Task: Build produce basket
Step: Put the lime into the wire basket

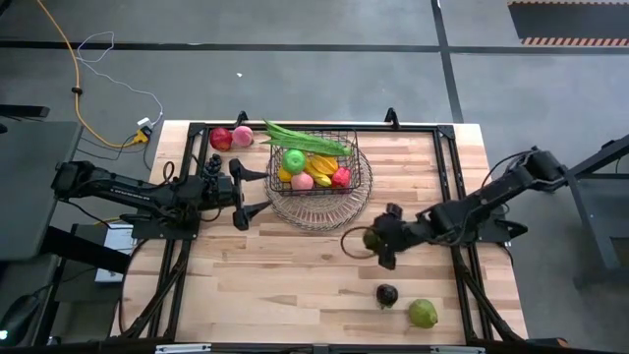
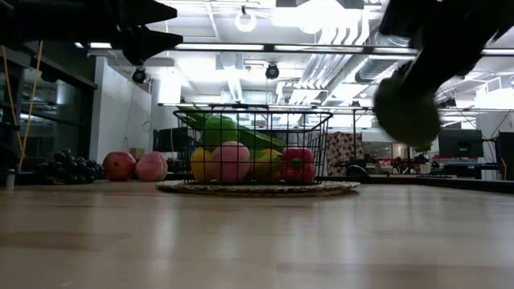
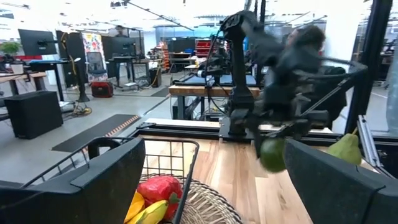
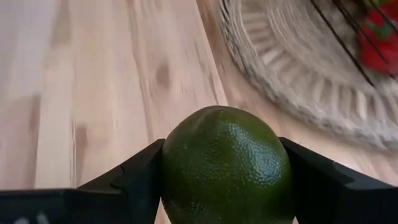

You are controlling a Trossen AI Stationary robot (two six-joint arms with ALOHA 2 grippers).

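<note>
Near the table's middle, right of the basket (image 1: 314,165), the right gripper (image 1: 378,239) hangs above the wood with a dark green round fruit (image 4: 227,165) pinched between its two fingers; the pads press on either flank, jaws partly spread to the fruit's width. From table height the fruit (image 2: 407,108) is clear of the surface, up at about the level of the basket rim.

Basket: dark wire, rectangular rim, sitting on a round woven wire dish (image 1: 324,202) toward the far side of the table (image 1: 295,285). Inside it, long green pods (image 1: 305,141) lie across the top, with a green apple (image 1: 294,160), a pink fruit (image 1: 303,181), a red pepper (image 1: 341,177) and yellow pieces beneath.

Left gripper (image 1: 242,195) waits just left of the dish, fingers spread wide, holding nothing.

Loose produce still outside: a red apple (image 1: 221,139) and a pink peach (image 1: 243,137) at the far edge left of the basket, dark grapes (image 1: 213,165) near them; on the near right, a dark purple piece (image 1: 387,294) and a green pear (image 1: 423,314) just beside it.
</note>
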